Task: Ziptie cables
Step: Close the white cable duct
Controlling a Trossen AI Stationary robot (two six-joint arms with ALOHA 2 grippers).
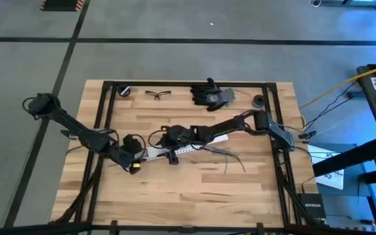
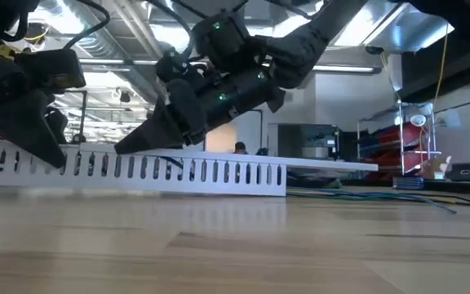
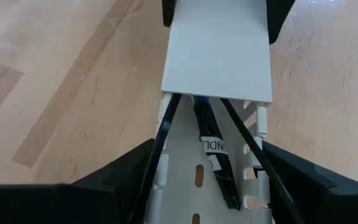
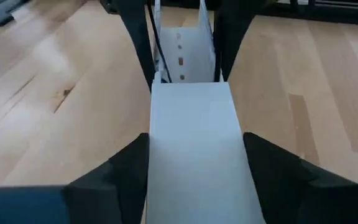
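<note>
The cables point(image 3: 219, 155) are laid inside a white slotted channel point(image 3: 197, 180) at the counter's point(image 1: 194, 189) centre, partly hidden under a flat white cover point(image 3: 219, 53). The channel is straddled by the left pincer point(image 1: 136, 163) at its 9 o'clock end, fingers spread; the cover is flanked by the right pincer point(image 1: 165, 138), also spread. Loose wires point(image 1: 230, 156) trail toward 3 o'clock. Gloves point(image 1: 209, 93) and glasses point(image 1: 158, 94) are seen at 12 o'clock.
</note>
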